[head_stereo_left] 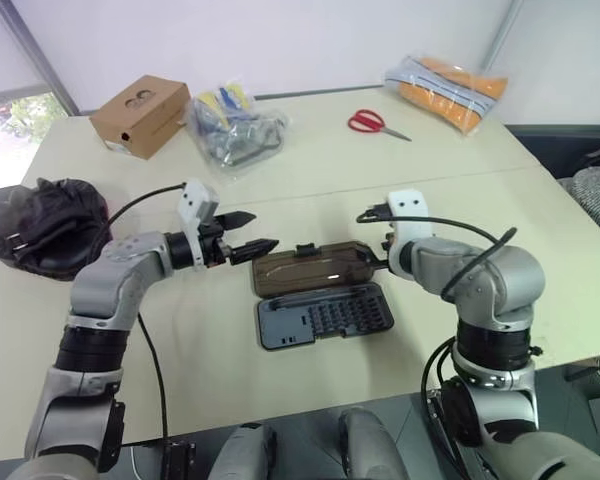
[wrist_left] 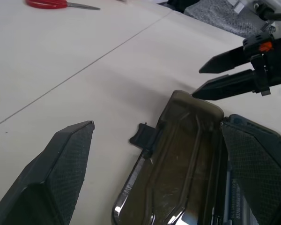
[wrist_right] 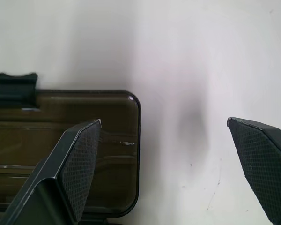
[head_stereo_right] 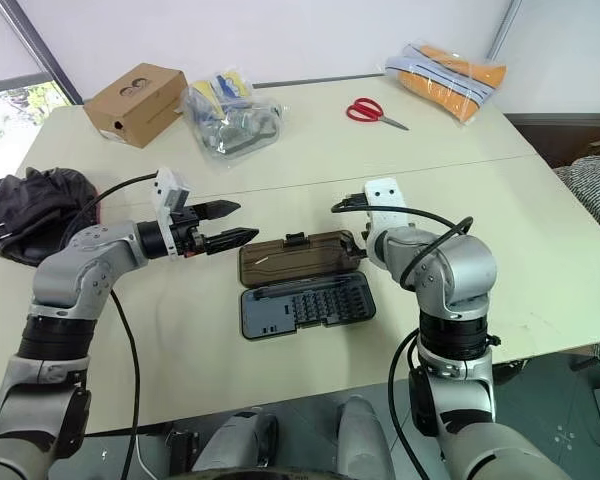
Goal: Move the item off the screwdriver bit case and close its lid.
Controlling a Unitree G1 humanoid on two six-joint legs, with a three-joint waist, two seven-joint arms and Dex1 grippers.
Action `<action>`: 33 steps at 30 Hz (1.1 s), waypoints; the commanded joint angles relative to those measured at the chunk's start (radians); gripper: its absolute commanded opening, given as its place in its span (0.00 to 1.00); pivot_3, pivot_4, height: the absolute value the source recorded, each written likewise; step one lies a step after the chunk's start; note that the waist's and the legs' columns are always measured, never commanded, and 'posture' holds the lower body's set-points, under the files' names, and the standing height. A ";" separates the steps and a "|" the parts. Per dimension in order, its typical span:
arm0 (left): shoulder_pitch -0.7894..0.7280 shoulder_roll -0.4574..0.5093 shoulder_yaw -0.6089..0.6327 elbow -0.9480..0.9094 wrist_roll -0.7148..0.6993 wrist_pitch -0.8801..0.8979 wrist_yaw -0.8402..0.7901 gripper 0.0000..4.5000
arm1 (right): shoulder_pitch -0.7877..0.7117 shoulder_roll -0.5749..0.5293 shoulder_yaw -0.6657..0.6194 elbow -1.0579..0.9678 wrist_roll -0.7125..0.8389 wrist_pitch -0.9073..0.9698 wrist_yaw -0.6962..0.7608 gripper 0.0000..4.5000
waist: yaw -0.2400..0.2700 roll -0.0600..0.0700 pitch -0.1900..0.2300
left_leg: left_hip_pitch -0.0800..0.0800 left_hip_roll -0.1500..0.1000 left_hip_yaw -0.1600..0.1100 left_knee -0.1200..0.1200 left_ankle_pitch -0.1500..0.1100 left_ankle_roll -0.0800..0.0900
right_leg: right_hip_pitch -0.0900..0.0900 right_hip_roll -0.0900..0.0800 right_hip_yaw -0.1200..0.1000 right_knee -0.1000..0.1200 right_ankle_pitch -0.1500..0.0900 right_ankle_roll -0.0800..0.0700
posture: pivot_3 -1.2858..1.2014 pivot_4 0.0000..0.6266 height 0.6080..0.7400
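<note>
Left eye view: flat dark grey plastic screwdriver bit case (head_stereo_left: 325, 316) lies open mid-worktop, smoky brown translucent lid (head_stereo_left: 312, 268) folded flat behind it. Bulky black padded mitt (head_stereo_left: 42, 225) sits at the worktop's left edge, well apart. Left gripper (head_stereo_left: 252, 232) hovers spread, empty, by the lid's left end.

Right eye view: right gripper (head_stereo_right: 357, 245) at the lid's right end, contact unclear.

Right wrist view: its 2 fingers (wrist_right: 72, 161) gape wide, holding nothing.
</note>
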 commanded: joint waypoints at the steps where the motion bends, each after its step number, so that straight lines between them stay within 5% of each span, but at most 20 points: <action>1: -0.003 0.006 0.011 -0.039 -0.015 -0.015 -0.012 1.00 | -0.020 -0.003 -0.032 -0.056 0.003 0.007 0.016 0.99 | 0.000 0.000 0.000 | 0.000 0.000 0.000 0.000 0.000 0.000 | 0.000 0.000 0.000 0.000 0.000 0.000 | 0.52 0.24 1.00; 3: -0.002 0.005 0.007 -0.043 -0.014 -0.017 -0.017 1.00 | -0.029 0.000 -0.056 -0.064 0.005 0.007 0.031 0.99 | 0.000 0.000 0.000 | 0.000 0.000 0.000 0.000 0.000 0.000 | 0.000 0.000 0.000 0.000 0.000 0.000 | 0.52 0.24 1.00; 6: -0.001 -0.003 0.014 -0.053 -0.033 -0.009 -0.022 0.82 | -0.038 -0.015 -0.065 -0.085 -0.003 0.007 0.055 1.00 | 0.000 0.000 0.000 | 0.000 0.000 0.000 0.000 0.000 0.000 | 0.000 0.000 0.000 0.000 0.000 0.000 | 0.52 0.24 1.00; 13: 0.019 0.034 -0.036 -0.131 -0.113 0.070 -0.136 0.02 | -0.007 -0.106 -0.017 -0.150 0.009 -0.148 0.194 1.00 | 0.001 0.000 0.000 | 0.000 0.000 0.000 0.000 0.000 0.000 | 0.000 0.000 0.000 0.000 0.000 0.000 | 0.52 0.24 1.00; 22: 0.062 0.129 -0.198 -0.152 -0.081 0.045 -0.352 0.01 | 0.068 -0.240 0.113 -0.114 -0.009 -0.407 0.385 1.00 | 0.001 0.000 0.000 | 0.001 0.000 0.002 0.000 0.000 0.001 | 0.000 0.000 0.000 -0.003 0.000 0.000 | 0.52 0.24 1.00; 33: 0.103 0.082 -0.341 0.065 0.143 -0.194 -0.367 0.01 | -0.052 -0.383 0.333 0.155 -0.094 -0.658 0.681 1.00 | 0.004 0.000 0.001 | 0.001 0.000 0.003 0.000 0.000 0.001 | 0.002 0.001 0.000 -0.008 0.000 0.000 | 0.52 0.24 1.00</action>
